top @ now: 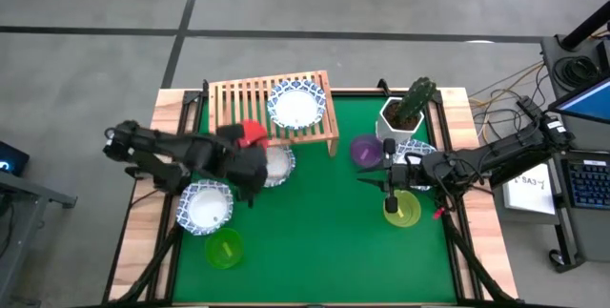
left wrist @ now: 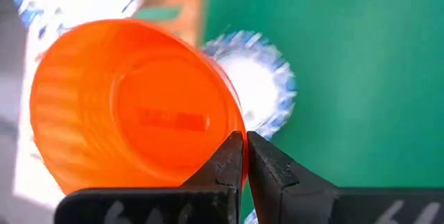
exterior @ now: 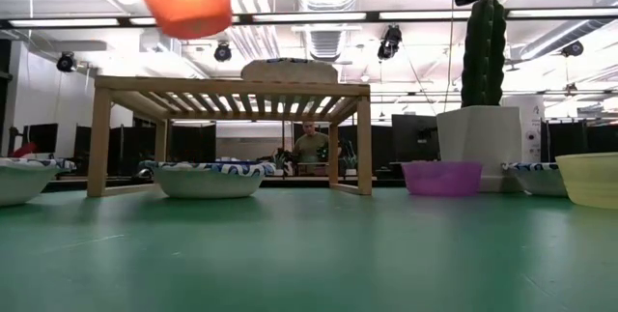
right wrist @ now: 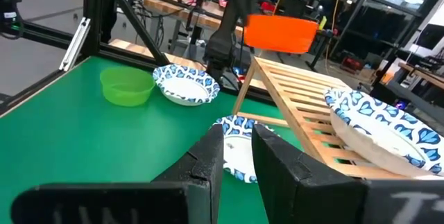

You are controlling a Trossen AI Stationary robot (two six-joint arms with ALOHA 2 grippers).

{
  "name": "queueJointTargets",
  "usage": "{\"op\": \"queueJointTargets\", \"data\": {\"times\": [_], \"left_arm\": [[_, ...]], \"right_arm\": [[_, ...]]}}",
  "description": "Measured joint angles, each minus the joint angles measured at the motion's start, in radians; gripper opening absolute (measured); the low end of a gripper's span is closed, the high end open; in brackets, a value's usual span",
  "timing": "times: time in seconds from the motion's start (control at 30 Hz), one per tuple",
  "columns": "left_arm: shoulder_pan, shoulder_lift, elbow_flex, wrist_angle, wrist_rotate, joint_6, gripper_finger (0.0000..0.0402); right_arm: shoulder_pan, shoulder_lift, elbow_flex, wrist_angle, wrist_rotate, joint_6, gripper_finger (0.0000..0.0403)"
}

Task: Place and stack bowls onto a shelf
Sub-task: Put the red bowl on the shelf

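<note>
My left gripper (left wrist: 244, 156) is shut on the red bowl (top: 250, 133), which is in the air over the near left part of the wooden shelf (top: 250, 100). In the low view the red bowl (exterior: 190, 8) is well above the shelf top (exterior: 232, 84). One patterned bowl (top: 296, 106) rests on the shelf's slats. Another patterned bowl (top: 278, 163) stands on the mat just in front of the shelf, and a third (top: 205, 207) is near the left edge. My right gripper (right wrist: 237, 151) is nearly shut and empty, above the yellow-green bowl (top: 402, 209). My left gripper pinches the red bowl's rim (left wrist: 238, 128) between its two fingers. The wall runs between the fingertips (left wrist: 229, 160), and the bowl's inside (left wrist: 166, 113) faces the wrist camera. The bowl is lifted clear and slightly tilted, with nothing under it but the shelf far below.
A green bowl (top: 224, 249) is on the mat near the left front. A purple bowl (top: 366, 150), a white pot with a cactus (top: 405, 108) and a fourth patterned bowl (top: 419, 149) crowd the right side. The middle of the green mat (top: 315, 222) has free room.
</note>
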State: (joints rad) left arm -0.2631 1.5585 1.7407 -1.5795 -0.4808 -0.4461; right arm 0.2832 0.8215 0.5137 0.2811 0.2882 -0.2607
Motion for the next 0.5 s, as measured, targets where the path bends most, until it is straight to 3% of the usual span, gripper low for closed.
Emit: {"op": "queueJointTargets", "data": {"times": [0.37,0.5], "left_arm": [[0.420,-0.023,-0.100,0.016,0.001,0.339,0.0000],[0.538,-0.005,-0.100,0.051,0.087,0.428,0.0000]], "right_arm": [[0.000,0.000,0.000,-0.015,0.000,0.002,0.0066],[0.000,0.000,0.000,-0.015,0.000,-0.002,0.0066]]}}
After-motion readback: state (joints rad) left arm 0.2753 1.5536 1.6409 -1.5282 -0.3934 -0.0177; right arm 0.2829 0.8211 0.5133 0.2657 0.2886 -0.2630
